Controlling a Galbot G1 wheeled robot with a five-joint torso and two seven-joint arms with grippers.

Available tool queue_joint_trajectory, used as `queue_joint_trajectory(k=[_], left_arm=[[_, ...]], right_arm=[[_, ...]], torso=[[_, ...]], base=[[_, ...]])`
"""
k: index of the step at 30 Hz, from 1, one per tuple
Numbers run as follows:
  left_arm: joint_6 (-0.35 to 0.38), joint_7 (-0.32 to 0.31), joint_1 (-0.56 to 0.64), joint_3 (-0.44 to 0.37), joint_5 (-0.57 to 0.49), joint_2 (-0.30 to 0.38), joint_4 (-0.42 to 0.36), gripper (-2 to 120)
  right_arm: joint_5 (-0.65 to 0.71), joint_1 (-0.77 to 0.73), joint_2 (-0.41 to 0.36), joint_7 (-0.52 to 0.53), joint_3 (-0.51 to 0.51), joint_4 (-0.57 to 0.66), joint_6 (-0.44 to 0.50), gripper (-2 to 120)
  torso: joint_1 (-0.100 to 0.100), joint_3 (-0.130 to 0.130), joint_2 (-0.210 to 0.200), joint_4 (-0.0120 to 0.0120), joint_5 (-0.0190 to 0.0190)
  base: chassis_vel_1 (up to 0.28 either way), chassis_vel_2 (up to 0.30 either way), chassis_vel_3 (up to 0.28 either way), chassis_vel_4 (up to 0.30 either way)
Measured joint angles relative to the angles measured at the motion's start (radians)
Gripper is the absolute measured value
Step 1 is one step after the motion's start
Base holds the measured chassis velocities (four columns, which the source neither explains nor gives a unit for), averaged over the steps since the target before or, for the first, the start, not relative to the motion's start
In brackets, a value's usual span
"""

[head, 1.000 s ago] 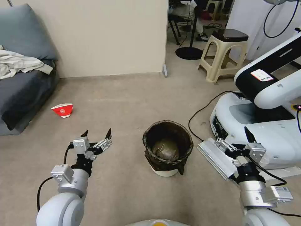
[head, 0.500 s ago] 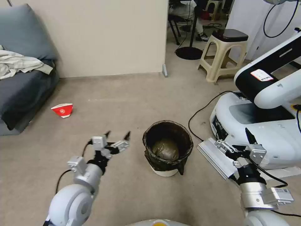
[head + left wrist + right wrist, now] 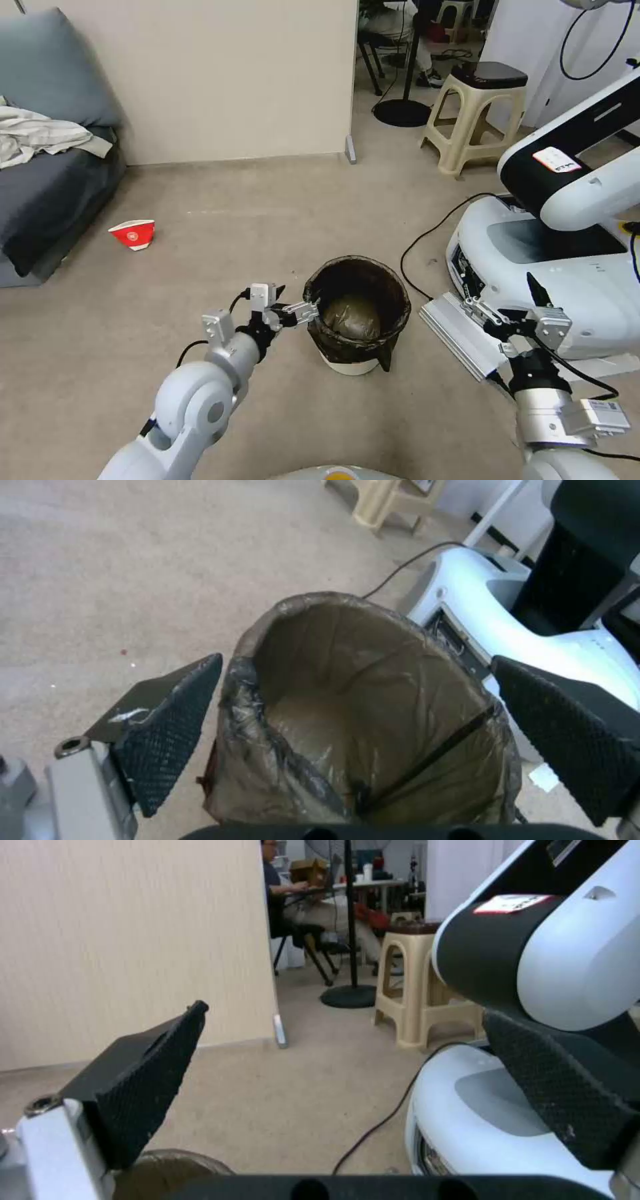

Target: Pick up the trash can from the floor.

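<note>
Approach step judged in hand: the left gripper [image 3: 298, 301] is held spread at the near rim of the trash can [image 3: 357, 313] standing on the floor [image 3: 220, 220], the right gripper [image 3: 517, 303] parked spread alongside; rim closure is needed next.

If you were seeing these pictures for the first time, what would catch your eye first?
The trash can, lined with a dark bag, stands on the floor at the centre. The left pincer is at its rim, fingers open. The right pincer hangs open to the right, before a big white machine.
</note>
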Motion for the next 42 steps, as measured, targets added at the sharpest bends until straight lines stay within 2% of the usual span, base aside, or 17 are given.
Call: queue_joint_trajectory(k=[6, 9, 14, 31, 37, 42], left_arm=[[0.024, -0.046, -0.050, 0.021, 0.000, -0.012, 0.031, 100], [0.053, -0.092, -0.100, 0.041, 0.003, -0.022, 0.071, 100], [0.066, -0.132, -0.151, 0.072, 0.032, -0.030, 0.123, 100], [0.116, -0.229, -0.269, 0.200, 0.061, -0.042, 0.257, 100], [0.129, -0.251, -0.292, 0.223, 0.061, -0.044, 0.277, 100], [0.140, -0.303, -0.340, 0.274, 0.044, -0.045, 0.315, 100]], right_arm=[[-0.001, 0.000, -0.002, 0.004, 0.001, 0.000, -0.004, 100], [-0.001, 0.003, -0.004, 0.005, 0.001, -0.005, -0.005, 100], [-0.001, 0.008, -0.009, 0.008, 0.004, -0.010, -0.011, 100], [0.004, 0.018, -0.014, 0.019, 0.013, -0.027, -0.020, 100], [0.004, 0.020, -0.015, 0.020, 0.013, -0.030, -0.021, 100], [0.006, 0.025, -0.020, 0.023, 0.016, -0.036, -0.022, 100]], torso=[[0.000, 0.000, 0.000, 0.0002, 0.0001], [0.000, 0.000, 0.000, 0.0001, 0.0000], [0.000, 0.000, 0.000, 0.0000, 0.0000], [0.000, 0.000, 0.000, 0.0001, 0.0000], [0.000, 0.000, 0.000, 0.0001, 0.0000], [0.000, 0.000, 0.000, 0.0001, 0.0000]], base=[[0.000, 0.000, 0.000, 0.000], [0.000, 0.000, 0.000, 0.000], [0.000, 0.000, 0.000, 0.000], [0.000, 0.000, 0.000, 0.000], [0.000, 0.000, 0.000, 0.000], [0.000, 0.000, 0.000, 0.000]])
